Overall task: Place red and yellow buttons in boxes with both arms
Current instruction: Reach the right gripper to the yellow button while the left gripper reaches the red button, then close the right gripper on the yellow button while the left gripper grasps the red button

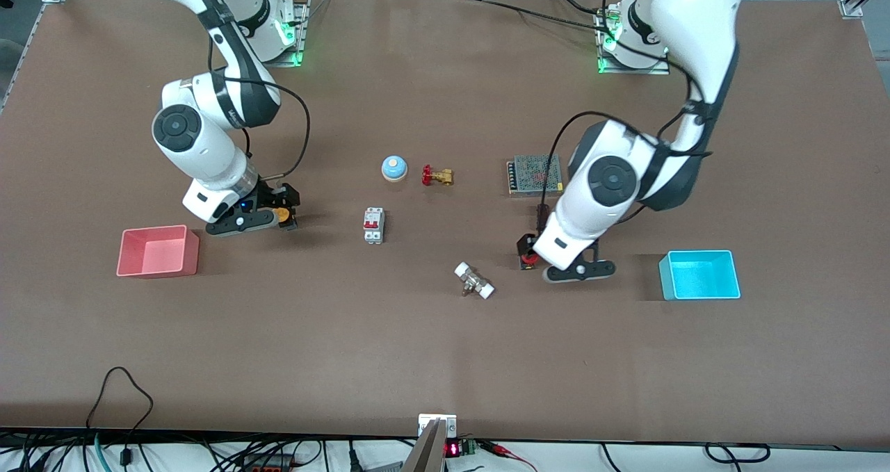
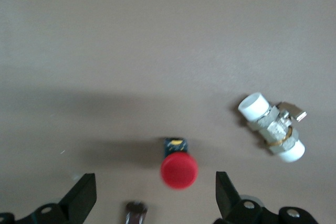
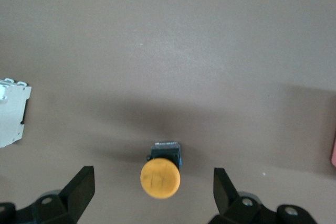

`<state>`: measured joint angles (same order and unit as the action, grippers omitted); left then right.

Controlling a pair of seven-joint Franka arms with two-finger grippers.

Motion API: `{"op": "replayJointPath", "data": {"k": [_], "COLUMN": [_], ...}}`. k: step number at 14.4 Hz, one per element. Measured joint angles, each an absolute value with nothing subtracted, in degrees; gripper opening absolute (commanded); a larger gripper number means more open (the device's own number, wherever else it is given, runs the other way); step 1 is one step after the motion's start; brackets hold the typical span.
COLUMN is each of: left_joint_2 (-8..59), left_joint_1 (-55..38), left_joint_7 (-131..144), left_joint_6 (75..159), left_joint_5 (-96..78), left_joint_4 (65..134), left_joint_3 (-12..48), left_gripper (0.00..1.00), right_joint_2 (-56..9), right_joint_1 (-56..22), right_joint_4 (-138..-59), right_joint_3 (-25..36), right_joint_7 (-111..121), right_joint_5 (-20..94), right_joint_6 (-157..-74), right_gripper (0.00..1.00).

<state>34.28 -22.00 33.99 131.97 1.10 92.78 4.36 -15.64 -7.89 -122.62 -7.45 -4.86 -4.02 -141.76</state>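
Observation:
The orange-yellow button [image 1: 281, 214] stands on the table beside the pink-red box [image 1: 158, 251]. My right gripper [image 1: 278, 216] is well above it and open. In the right wrist view the yellow button [image 3: 160, 177] sits between the spread fingers [image 3: 81, 190], untouched by them. The red button [image 1: 528, 256] stands on the table toward the cyan box [image 1: 699, 275]. My left gripper [image 1: 532, 252] is well above it and open. In the left wrist view the red button [image 2: 179, 170] sits between the spread fingers [image 2: 226, 195], nearer one of them.
A blue bell [image 1: 394, 168], a red-handled brass valve [image 1: 437, 176], a white circuit breaker [image 1: 373, 224] and a white-capped metal fitting [image 1: 474, 280] lie mid-table. A mesh-topped power supply [image 1: 534, 174] lies by the left arm. The fitting [image 2: 271, 127] shows near the red button.

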Motion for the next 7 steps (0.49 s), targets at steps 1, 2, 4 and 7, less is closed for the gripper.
{"op": "replayJointPath", "data": {"k": [1, 2, 4, 7], "left_joint_2": [35.4, 36.4, 37.9, 39.3], "left_joint_1": [-22.7, -23.3, -24.1, -24.8], "left_joint_7": [35.2, 35.9, 36.6, 36.7], "left_joint_6": [133.3, 134.3, 135.5, 136.8], "left_joint_5": [2.2, 2.7, 3.2, 3.3], "left_joint_4": [92.8, 92.7, 92.7, 92.7], "left_joint_3": [4.3, 4.3, 4.3, 4.3], "left_gripper": [1.0, 1.0, 1.0, 1.0], "right_joint_2": [-16.5, -17.4, -18.8, -19.8], "right_joint_1": [-7.9, -7.9, -7.9, -7.9], "right_joint_4": [-122.6, -122.7, -122.8, -123.9], "right_joint_3": [-7.4, -7.5, -7.5, -7.5], "right_joint_7": [-4.9, -4.9, -4.9, -4.8], "right_joint_5": [-4.7, -5.4, -6.8, -7.4], "right_joint_6": [-142.8, -143.5, -143.9, -145.7], "right_gripper": [1.0, 1.0, 1.0, 1.0]}}
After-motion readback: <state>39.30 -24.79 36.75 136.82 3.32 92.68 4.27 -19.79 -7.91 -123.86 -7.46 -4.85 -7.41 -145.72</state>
